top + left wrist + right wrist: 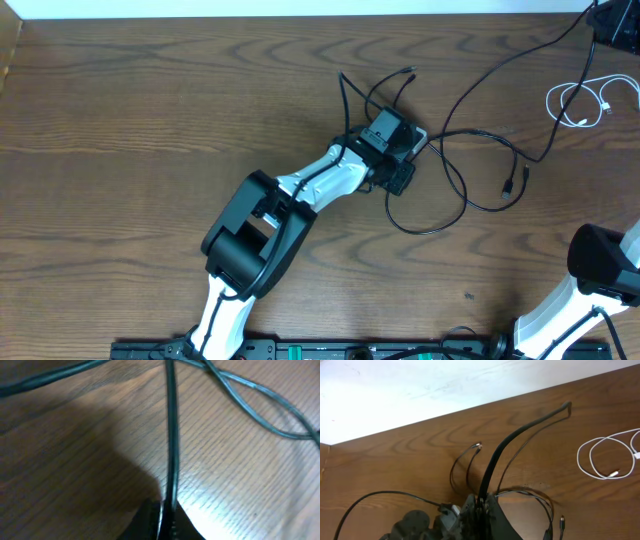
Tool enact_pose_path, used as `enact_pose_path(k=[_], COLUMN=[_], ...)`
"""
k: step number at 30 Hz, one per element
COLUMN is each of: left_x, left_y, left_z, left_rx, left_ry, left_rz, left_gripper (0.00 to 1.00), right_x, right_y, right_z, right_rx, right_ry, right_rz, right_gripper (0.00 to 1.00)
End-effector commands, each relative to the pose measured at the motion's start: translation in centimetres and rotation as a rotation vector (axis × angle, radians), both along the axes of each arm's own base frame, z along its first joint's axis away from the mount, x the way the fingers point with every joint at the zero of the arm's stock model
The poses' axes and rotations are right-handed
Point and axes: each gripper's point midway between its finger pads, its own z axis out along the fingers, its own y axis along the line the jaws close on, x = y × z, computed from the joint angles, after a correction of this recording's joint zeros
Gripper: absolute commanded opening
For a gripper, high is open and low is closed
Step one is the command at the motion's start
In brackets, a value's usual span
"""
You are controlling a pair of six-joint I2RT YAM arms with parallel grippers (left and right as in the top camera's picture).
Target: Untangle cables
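Several thin black cables (463, 195) lie tangled at the table's middle. My left gripper (400, 172) reaches down into the tangle. In the left wrist view the left gripper (167, 515) is shut on one black cable (171, 435), which runs straight away from the fingers, while two more strands (250, 400) cross beyond it. The white cable (551, 98) lies coiled apart at the right. My right gripper (485, 507) is shut, and a black cable (502, 450) rises out from between its fingers. The overhead view shows the right gripper's fingers.
The right arm's body (605, 265) sits at the lower right corner. A loose black plug (508, 187) lies right of the tangle. My right gripper is held up over the far right corner. The table's far edge (470, 407) meets a white wall.
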Motion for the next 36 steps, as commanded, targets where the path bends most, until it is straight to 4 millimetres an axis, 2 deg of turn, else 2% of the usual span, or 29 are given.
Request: enact_pose_path(k=[1, 3, 5, 7, 10, 15, 18, 22, 25, 27, 31, 34, 36], left_x=[2.0, 3.3, 4.5, 5.3, 6.2, 5.9, 5.1, 4.1, 3.8, 3.7, 3.3, 2.6, 2.2], left_y=[2.6, 5.3, 8.4, 11.4, 16.6, 25.0, 29.2, 34.4, 37.3, 39.0, 42.1, 45.1, 46.4], left_z=[2.2, 4.1, 6.9, 10.0, 15.6, 25.0, 29.0, 31.7, 32.1, 32.1, 32.0, 31.9, 31.8], left_rx=[0.025, 0.065, 0.103, 0.123, 0.125, 0.07, 0.041, 0.042, 0.059, 0.073, 0.116, 0.201, 0.24], left_ry=[-0.034, -0.057, -0.096, -0.142, -0.232, -0.414, -0.502, -0.571, -0.582, -0.581, -0.585, -0.595, -0.598], left_rz=[0.068, 0.134, 0.21, 0.281, 0.405, 0.611, 0.715, 0.847, 0.92, 0.961, 1.047, 1.142, 1.185], left_gripper=[0.08, 0.08, 0.07, 0.07, 0.08, 0.08, 0.07, 0.08, 0.08, 0.08, 0.08, 0.08, 0.07], right_x=[0.0, 0.0, 0.0, 0.0, 0.0, -0.1, -0.2, -0.5, -0.9, -1.4, -2.5, -3.4, -4.0], right_y=[0.4, 0.4, 0.4, 0.4, 0.3, -1.0, -2.1, -4.2, -6.6, -8.9, -13.4, -16.8, -18.4], right_z=[-0.3, -0.3, -0.3, -0.3, -0.3, -0.8, -1.1, -1.7, -2.4, -3.3, -5.7, -8.5, -10.0], right_rx=[-0.02, -0.022, -0.022, -0.023, -0.026, -0.064, -0.087, -0.123, -0.165, -0.206, -0.268, -0.249, -0.227], right_ry=[0.008, 0.01, 0.01, 0.01, 0.012, 0.035, 0.057, 0.089, 0.124, 0.165, 0.254, 0.324, 0.359], right_rz=[0.013, 0.011, 0.011, 0.011, 0.007, -0.059, -0.119, -0.225, -0.32, -0.415, -0.549, -0.616, -0.659], right_gripper=[0.01, 0.01, 0.01, 0.01, 0.01, 0.01, 0.01, 0.01, 0.01, 0.01, 0.01, 0.01, 0.01])
